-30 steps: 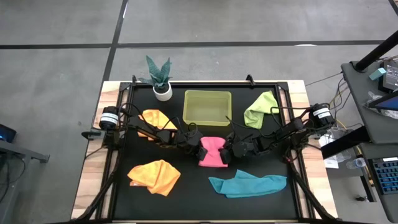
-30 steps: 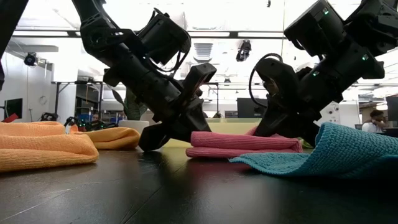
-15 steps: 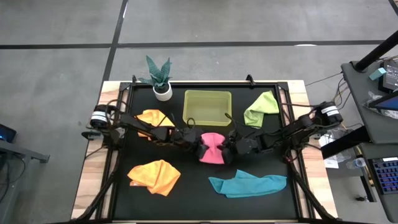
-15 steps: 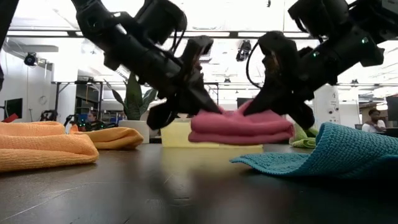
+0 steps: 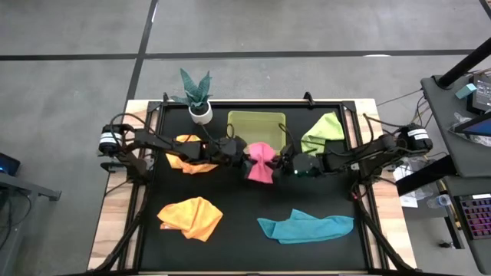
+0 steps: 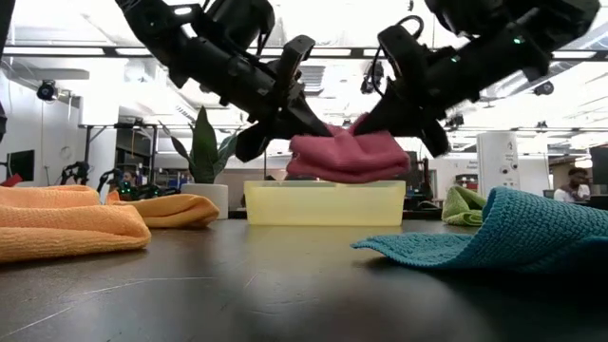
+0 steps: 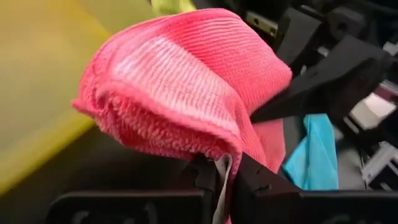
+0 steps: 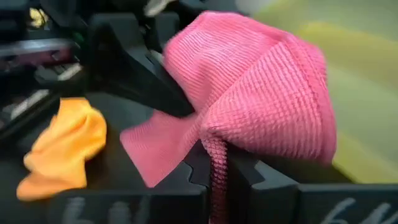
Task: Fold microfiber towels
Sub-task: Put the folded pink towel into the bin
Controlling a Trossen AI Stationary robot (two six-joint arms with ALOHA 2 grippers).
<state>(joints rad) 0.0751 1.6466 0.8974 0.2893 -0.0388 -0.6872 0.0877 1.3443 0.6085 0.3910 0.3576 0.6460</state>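
Now both claws, left gripper (image 5: pixel 239 156) and right gripper (image 5: pixel 282 163), clamp the folded pink towel (image 5: pixel 261 160) aloft just before the yellow-green bin (image 5: pixel 255 121), so next comes lowering it inside.

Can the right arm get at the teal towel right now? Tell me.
Probably not yet: the right gripper is shut on the pink towel, shared with the left gripper. The path to the teal towel itself looks free.

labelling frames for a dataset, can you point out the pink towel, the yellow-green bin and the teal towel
pink towel (image 6: pixel 347 157), low view, middle of the lifted folded bundle
yellow-green bin (image 5: pixel 256 123), high view, far part of its floor
teal towel (image 5: pixel 305 228), high view, middle of the cloth
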